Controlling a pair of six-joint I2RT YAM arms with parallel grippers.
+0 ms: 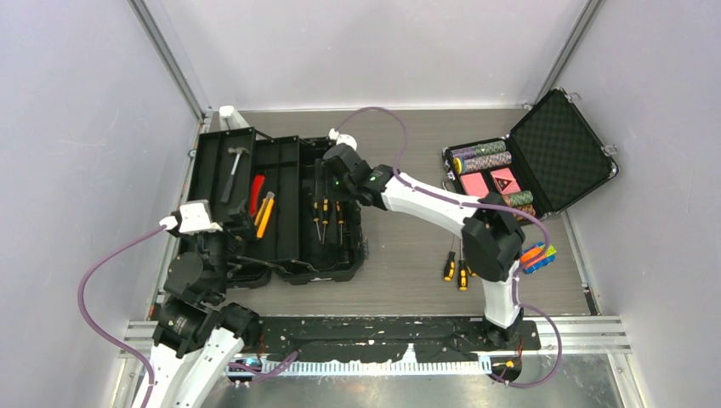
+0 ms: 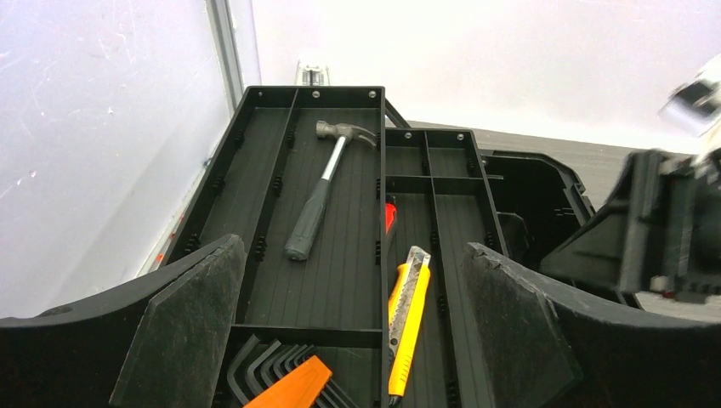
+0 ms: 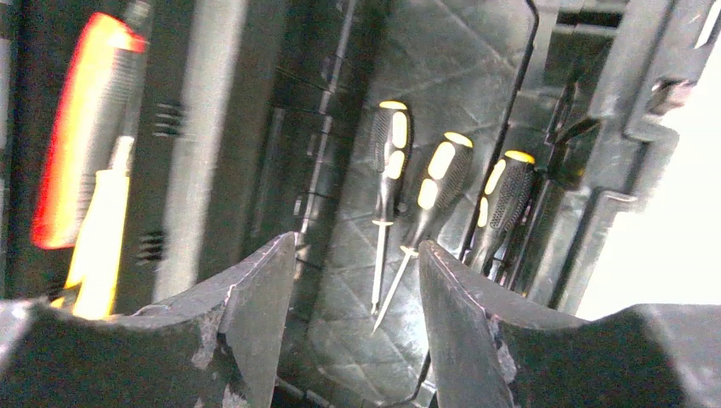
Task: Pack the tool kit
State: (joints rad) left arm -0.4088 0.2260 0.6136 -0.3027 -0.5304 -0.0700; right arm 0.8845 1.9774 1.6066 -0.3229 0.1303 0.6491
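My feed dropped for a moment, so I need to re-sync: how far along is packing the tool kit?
Done: the hammer and yellow utility knife lie in the tray, and three screwdrivers lie in the toolbox.
In hand: nothing. The left pincer and right pincer are both open and empty over the box.
Left: three screwdrivers on the table to the right of the toolbox, which is open.

White-shelled arms (image 1: 425, 200), black joints (image 1: 491, 242), purple cables (image 1: 82, 293) — scuffed black hand fingers (image 2: 191, 331)
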